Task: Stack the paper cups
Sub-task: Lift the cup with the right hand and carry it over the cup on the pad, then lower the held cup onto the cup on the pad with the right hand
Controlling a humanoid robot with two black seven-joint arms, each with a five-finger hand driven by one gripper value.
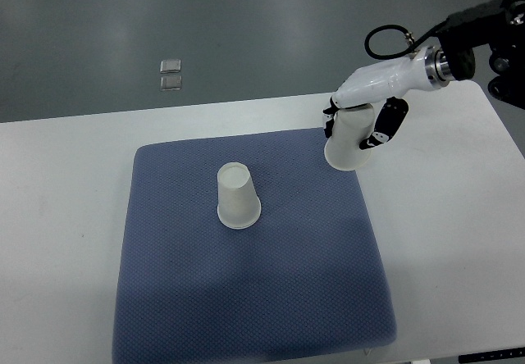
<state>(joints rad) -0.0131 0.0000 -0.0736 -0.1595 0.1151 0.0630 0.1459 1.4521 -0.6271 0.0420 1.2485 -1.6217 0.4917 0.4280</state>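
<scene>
Mat (246, 298) edge: right hand (365, 114) apparently grips cup (349, 147)

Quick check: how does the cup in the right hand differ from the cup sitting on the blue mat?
The held cup is gripped by the right hand over the mat's far right corner; the mat cup stands free near the middle. The held cup leans, wide mouth down and to the left; the mat cup sits squarely upside down, base up. Both are plain white paper cups, mouth downward, of similar size.
</scene>
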